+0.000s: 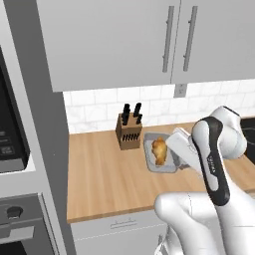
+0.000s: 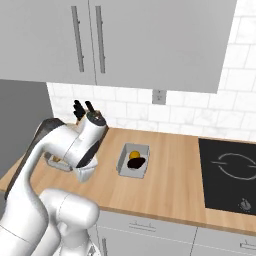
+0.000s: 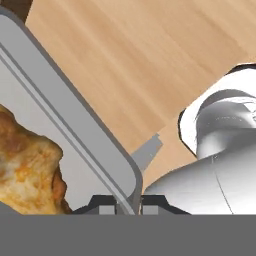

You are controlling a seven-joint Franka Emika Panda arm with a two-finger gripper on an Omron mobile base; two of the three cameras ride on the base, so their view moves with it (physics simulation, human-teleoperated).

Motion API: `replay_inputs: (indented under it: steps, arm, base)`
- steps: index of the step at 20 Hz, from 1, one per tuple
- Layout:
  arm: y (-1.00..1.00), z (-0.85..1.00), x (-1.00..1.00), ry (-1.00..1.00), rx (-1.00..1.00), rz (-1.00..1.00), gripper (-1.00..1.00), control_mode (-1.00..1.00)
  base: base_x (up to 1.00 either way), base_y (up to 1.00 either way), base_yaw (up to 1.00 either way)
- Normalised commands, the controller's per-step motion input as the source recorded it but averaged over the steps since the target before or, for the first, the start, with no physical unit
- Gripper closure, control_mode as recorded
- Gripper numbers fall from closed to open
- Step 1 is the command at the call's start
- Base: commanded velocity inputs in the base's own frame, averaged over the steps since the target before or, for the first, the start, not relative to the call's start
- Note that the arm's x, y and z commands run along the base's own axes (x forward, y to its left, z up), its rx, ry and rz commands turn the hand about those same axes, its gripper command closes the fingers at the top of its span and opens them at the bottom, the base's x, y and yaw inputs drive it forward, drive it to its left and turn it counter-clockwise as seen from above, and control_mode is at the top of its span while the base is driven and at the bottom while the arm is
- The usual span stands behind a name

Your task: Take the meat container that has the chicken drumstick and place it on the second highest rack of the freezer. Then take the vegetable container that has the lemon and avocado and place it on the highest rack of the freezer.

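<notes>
The meat container is a shallow grey tray on the wooden counter, holding the golden-brown chicken drumstick. In the hand view the drumstick lies at lower left, and the container's rim runs diagonally down to my gripper. The gripper is shut on that rim near a corner. A grey shadow on the counter sits just beyond the corner. The vegetable container, with the lemon and the dark avocado, stands to the right of the arm. The freezer and its racks are out of view.
A knife block stands against the tiled wall just left of the meat container. A black cooktop lies at the counter's right end. Grey wall cabinets hang overhead. A tall unit with built-in ovens borders the counter's left.
</notes>
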Motion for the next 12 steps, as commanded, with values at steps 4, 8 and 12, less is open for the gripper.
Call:
replay_inputs:
  steps: [4, 8, 12]
  arm:
    - [0.14, 0.97, -0.47, 0.02, 0.02, -0.24, 1.00, -1.00]
    - [0.06, 1.00, -0.46, 0.07, -0.01, -0.14, 1.00, -1.00]
    - [-0.02, 0.84, -0.51, 0.00, 0.00, -0.05, 1.00, -1.00]
  base:
    - [0.00, 0.00, 0.00]
    - [0.00, 0.00, 0.00]
    - [0.00, 0.00, 0.00]
